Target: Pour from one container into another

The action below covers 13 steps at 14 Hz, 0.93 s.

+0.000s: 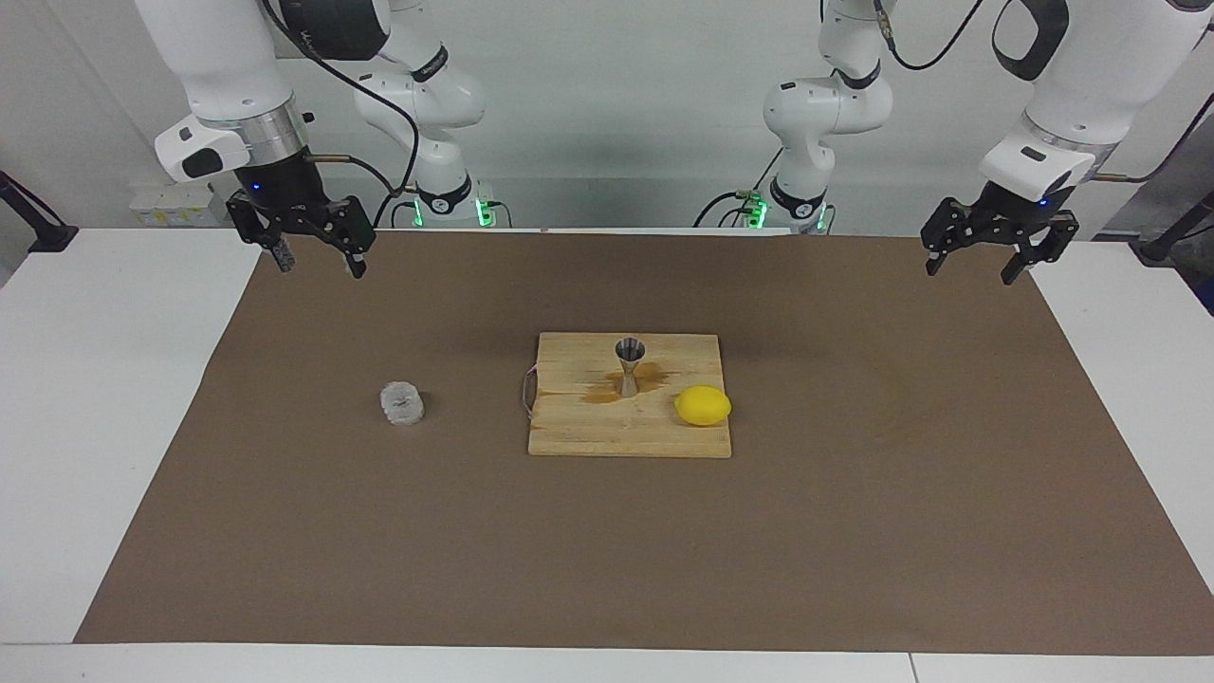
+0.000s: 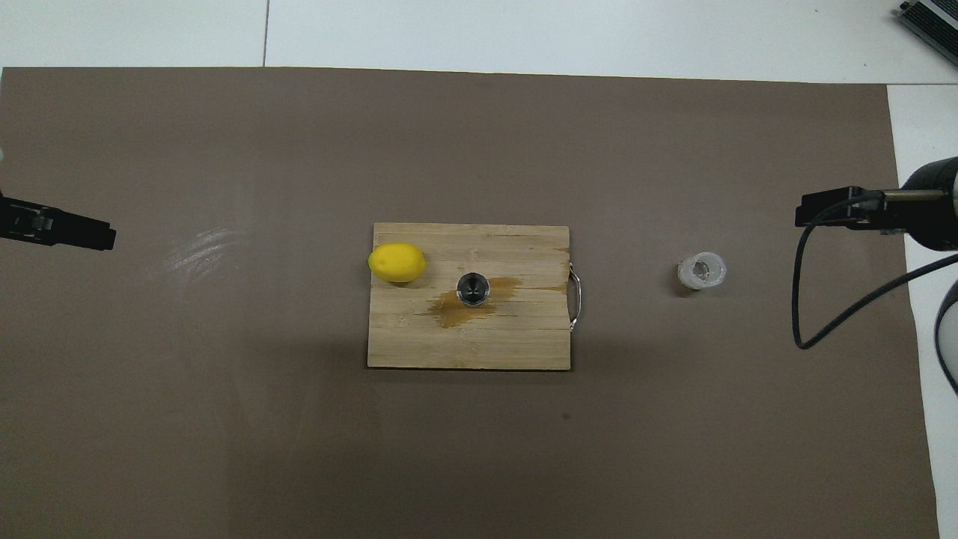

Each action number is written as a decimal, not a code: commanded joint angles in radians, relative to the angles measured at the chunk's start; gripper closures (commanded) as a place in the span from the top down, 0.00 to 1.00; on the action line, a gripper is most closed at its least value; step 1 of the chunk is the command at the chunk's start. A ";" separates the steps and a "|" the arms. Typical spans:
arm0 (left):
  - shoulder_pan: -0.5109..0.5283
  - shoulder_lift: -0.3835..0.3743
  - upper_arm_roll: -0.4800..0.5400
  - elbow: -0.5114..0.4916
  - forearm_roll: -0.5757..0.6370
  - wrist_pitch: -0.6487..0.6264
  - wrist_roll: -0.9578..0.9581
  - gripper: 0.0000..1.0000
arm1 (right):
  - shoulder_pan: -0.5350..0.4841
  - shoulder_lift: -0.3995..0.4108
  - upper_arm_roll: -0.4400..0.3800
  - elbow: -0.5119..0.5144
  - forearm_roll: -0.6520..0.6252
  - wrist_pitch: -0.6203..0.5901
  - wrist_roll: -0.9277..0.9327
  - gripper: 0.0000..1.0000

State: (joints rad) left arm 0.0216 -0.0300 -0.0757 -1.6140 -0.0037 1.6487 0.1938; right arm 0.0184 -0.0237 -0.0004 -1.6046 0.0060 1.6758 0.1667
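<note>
The clear ribbed glass cup [image 1: 402,402] [image 2: 701,270] stands upright on the brown mat, toward the right arm's end of the table. The steel jigger [image 1: 629,365] [image 2: 473,289] stands upright on the wooden board [image 1: 588,432] [image 2: 479,344] at mid-table, with a brown wet patch around its foot. My right gripper [image 1: 320,266] hangs open and empty high over the middle of the mat's side at the right arm's end, well clear of the cup. Over the middle of the mat's side at the left arm's end, my left gripper [image 1: 972,270] waits open and empty.
A yellow lemon [image 1: 703,406] [image 2: 397,263] lies on the board beside the jigger, toward the left arm's end. The board has a metal handle [image 2: 575,296] on the side facing the cup. White tabletop borders the mat.
</note>
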 commanded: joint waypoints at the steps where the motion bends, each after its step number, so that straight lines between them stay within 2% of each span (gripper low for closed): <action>1: 0.001 0.007 0.001 0.020 0.020 -0.018 0.052 1.00 | -0.014 0.013 0.005 0.029 -0.024 -0.060 0.019 1.00; 5: 0.001 0.004 -0.001 0.011 0.024 -0.029 0.047 1.00 | -0.017 -0.018 0.005 -0.015 -0.023 -0.116 0.017 1.00; 13: 0.000 0.006 -0.006 0.008 0.022 -0.029 0.036 1.00 | 0.008 -0.021 0.007 -0.006 -0.052 -0.136 -0.019 1.00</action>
State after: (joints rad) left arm 0.0216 -0.0274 -0.0781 -1.6148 0.0062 1.6356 0.2273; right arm 0.0298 -0.0315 0.0035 -1.6039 -0.0244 1.5482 0.1663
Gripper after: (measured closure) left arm 0.000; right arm 0.000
